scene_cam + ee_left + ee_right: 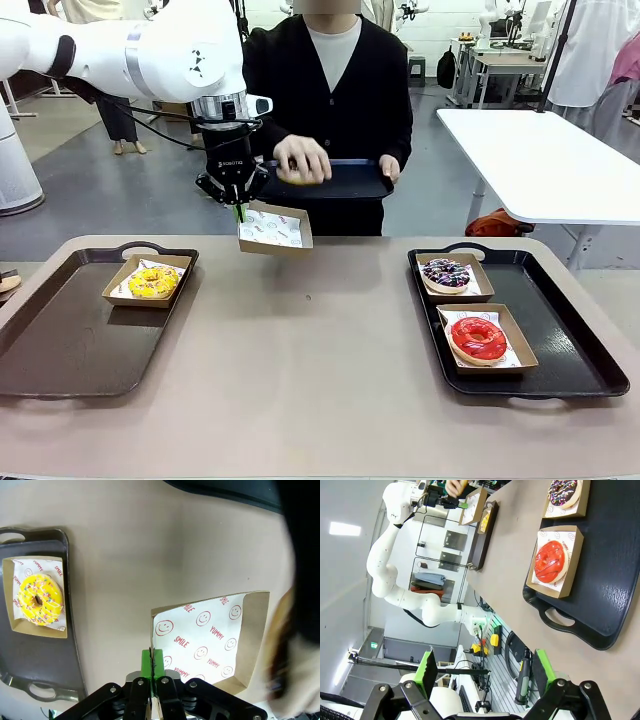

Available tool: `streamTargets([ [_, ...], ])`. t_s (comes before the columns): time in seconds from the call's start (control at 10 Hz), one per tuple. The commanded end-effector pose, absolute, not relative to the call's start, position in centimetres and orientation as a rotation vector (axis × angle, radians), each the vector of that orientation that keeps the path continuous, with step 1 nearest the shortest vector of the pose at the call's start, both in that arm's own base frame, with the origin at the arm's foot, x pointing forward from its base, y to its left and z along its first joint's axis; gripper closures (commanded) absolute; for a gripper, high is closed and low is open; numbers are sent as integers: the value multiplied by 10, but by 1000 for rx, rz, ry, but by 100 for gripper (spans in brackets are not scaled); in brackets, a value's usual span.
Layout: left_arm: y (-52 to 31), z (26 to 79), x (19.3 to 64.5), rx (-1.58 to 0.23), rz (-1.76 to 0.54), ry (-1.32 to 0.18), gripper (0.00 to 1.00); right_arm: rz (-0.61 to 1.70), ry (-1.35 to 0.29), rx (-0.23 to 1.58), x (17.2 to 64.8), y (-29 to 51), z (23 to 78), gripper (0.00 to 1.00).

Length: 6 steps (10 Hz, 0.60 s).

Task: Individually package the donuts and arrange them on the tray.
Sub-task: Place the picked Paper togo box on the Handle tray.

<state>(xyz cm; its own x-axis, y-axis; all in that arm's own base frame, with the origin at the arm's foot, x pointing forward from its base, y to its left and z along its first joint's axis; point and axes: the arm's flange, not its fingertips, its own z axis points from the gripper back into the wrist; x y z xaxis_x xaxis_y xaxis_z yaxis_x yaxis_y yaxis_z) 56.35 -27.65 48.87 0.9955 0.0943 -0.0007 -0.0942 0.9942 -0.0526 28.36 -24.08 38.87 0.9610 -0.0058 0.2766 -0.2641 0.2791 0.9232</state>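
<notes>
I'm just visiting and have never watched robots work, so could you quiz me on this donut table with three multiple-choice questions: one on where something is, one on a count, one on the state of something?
1. Where is the yellow-iced donut?
A. In a box on the tray on the robot's left
B. Bare on the table
C. Beside the red donut

2. How many boxed donuts sit on the right tray?
A. One
B. Two
C. Four

3. What is the left gripper doing?
A. Hanging open over the table
B. Pinching a donut
C. Shut on the edge of the empty box

Answers: 1 A, the box with it sits on the left tray. 2 B, the red donut and the dark sprinkled donut. 3 C, the left wrist view shows green pads clamping the box's paper-lined rim.
</notes>
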Motion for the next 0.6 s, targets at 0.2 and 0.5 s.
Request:
streamTargets([
  [0.2,-275,492,562,-67,91,1,100,180,-243,1285,280,-239,388,0],
  [0.5,-275,492,562,-67,91,1,100,180,-243,1285,280,-239,388,0],
])
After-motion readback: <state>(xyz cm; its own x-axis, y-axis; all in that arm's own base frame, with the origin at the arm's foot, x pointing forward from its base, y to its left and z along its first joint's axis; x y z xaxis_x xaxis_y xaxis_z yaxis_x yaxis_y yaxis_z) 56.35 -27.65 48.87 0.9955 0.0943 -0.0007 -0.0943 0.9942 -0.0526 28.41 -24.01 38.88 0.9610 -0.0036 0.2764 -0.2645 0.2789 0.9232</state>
